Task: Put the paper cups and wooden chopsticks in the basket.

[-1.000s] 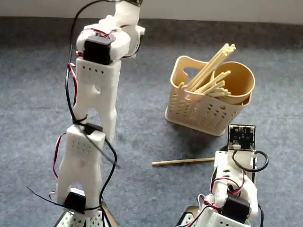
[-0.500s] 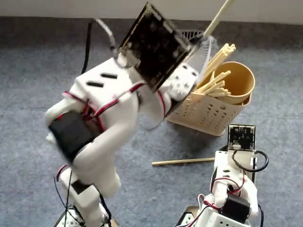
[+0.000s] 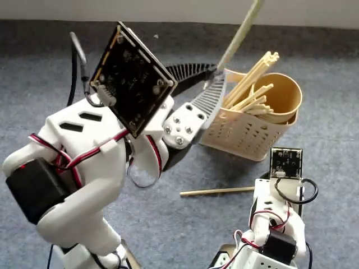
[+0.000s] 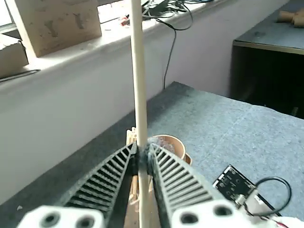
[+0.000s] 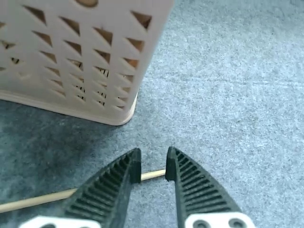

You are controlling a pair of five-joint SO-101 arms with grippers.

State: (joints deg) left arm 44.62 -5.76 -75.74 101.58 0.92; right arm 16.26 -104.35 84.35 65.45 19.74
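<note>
**mako:** So where's everything sitting right now? Is the left gripper [image 3: 217,72] holding anything?

**tinker:** Yep, it's clamped tight on the raised chopstick [image 3: 239,32]. In the high view the stick pokes up out of the tips toward 1 o'clock and runs off the edge. The left wrist view shows it pinched right between the two ribbed fingers [image 4: 171,175], standing close to straight up. The gripper tips hang just over the basket [image 3: 241,131], at its 10 o'clock corner.

**mako:** And where's the basket?

**tinker:** It's at about 2 o'clock on the grey surface [image 3: 50,67], looking down from the high camera. There's a paper cup [image 3: 289,92] in its 3 o'clock end, tipped so you look into the mouth. A bundle of chopsticks [image 3: 252,77] leans out of the basket beside the cup, fanning toward 1 o'clock.

**mako:** Anything not in the basket?

**tinker:** One loose chopstick [image 3: 216,191] is lying flat on the surface at the basket's 6 o'clock, well apart from it and running roughly 9 to 3.

**mako:** What about the right gripper [image 5: 153,156]?

**tinker:** It's down low at that stick's 3 o'clock end. The jaws are a little apart and not gripping anything. From its wrist view the stick's tip shows in the gap between the fingertips. Can't tell if either finger touches it. The basket wall sits just beyond.
</note>
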